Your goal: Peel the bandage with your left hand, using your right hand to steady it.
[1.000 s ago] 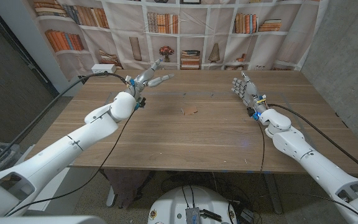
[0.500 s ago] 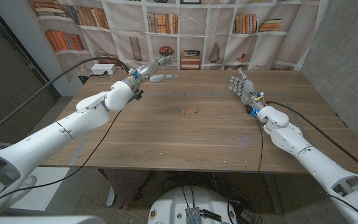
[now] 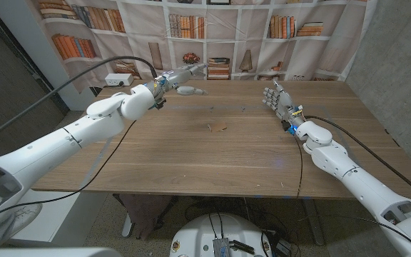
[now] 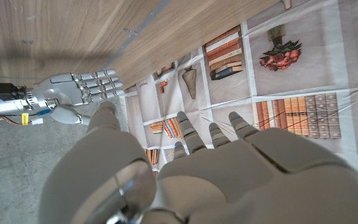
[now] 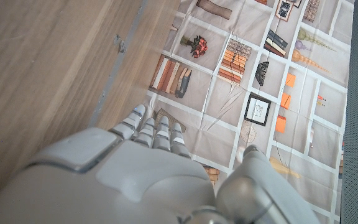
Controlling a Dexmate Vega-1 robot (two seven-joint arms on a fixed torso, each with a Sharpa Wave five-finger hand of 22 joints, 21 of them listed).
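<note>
The bandage (image 3: 218, 128) lies untouched near the middle of the table (image 3: 212, 160). The left hand (image 3: 184, 74), fingers spread and empty, hovers at the far edge. The right hand (image 3: 280, 101), also spread and empty, stands toward the far right corner. Steadying and peeling are not yet begun.

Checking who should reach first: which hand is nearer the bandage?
Hard to call: the bandage lies mid-table between them, the left hand marginally closer than the right hand.

Even diffuse light; soft shadows; wide-angle edge bending; wrist foregrounds blurred
</note>
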